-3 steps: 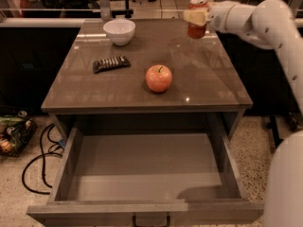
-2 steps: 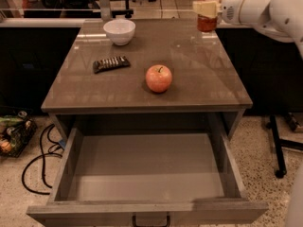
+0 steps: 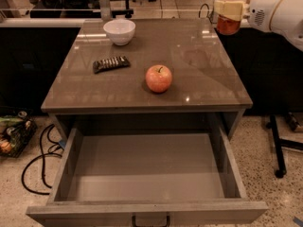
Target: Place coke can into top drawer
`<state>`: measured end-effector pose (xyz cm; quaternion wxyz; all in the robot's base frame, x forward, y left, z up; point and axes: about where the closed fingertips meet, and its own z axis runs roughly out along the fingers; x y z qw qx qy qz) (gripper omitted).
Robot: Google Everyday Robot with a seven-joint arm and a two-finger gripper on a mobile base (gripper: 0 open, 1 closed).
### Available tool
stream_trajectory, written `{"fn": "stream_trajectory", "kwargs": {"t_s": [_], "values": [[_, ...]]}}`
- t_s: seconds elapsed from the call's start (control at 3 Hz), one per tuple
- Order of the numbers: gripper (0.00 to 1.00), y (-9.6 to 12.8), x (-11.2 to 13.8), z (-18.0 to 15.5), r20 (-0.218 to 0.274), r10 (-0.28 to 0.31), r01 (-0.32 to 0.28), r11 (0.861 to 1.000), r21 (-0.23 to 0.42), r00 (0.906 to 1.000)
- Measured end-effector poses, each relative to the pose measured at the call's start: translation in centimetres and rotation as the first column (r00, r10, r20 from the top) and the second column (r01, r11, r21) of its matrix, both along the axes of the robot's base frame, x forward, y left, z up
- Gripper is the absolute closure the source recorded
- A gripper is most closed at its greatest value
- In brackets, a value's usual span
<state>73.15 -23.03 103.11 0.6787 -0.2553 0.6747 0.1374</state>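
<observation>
The red coke can (image 3: 229, 24) with its silver top is held in my gripper (image 3: 229, 7) at the upper right, lifted above the far right corner of the cabinet top. The cream fingers (image 3: 230, 9) are clamped around the can's upper half. The top drawer (image 3: 144, 168) is pulled wide open below the table top at the front, with a bare flat bottom and a dark handle (image 3: 150, 221) on its front panel. The can is far behind and above the drawer.
On the glossy cabinet top (image 3: 199, 51) lie a red-orange apple (image 3: 158, 78) in the middle, a dark snack bar (image 3: 111, 64) to its left and a white bowl (image 3: 119, 31) at the back. Cables and a basket (image 3: 14, 134) sit on the floor at left; a stand leg (image 3: 277, 141) at right.
My gripper has carried the coke can up and to the right, off the table surface, to beyond the far right corner. The apple, bar, bowl and drawer have not moved.
</observation>
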Motion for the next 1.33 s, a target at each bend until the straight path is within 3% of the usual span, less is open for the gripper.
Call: {"fn": "stream_trajectory", "kwargs": {"t_s": [0.67, 1.33], "values": [[1.00, 1.3, -11.2, -3.6, 0.013, 0.053, -0.053, 0.999, 0.002, 0.9985], [1.00, 0.1, -18.6, -9.6, -0.026, 0.103, -0.104, 0.994, -0.030, 0.9943]]}}
